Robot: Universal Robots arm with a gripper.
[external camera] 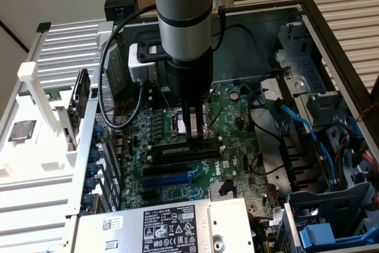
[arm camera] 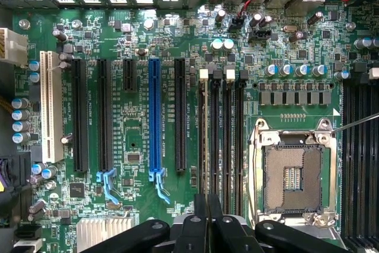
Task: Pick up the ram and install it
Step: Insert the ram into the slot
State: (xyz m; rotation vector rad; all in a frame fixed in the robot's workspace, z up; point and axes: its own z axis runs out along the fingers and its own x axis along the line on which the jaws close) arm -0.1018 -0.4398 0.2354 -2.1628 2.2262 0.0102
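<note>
Open computer case [external camera: 254,34], ram at its slot.
Gripper [external camera: 190,136] fingers pinch narrow on the ram [external camera: 174,151], which stands edge-up along 1 of 4 black memory slots [arm camera: 228,134] on the motherboard [external camera: 177,191]. Pushing straight down with even pressure should seat it squarely. Beside those slots the CPU socket [arm camera: 293,179] sits empty; the case also holds blue cables [external camera: 296,119].

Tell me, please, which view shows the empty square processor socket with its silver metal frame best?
The wrist view: the empty square processor socket with its silver metal frame lies uncovered, dark contact field plain. In the exterior view the tool stands in front of it, so only part shows.
</note>
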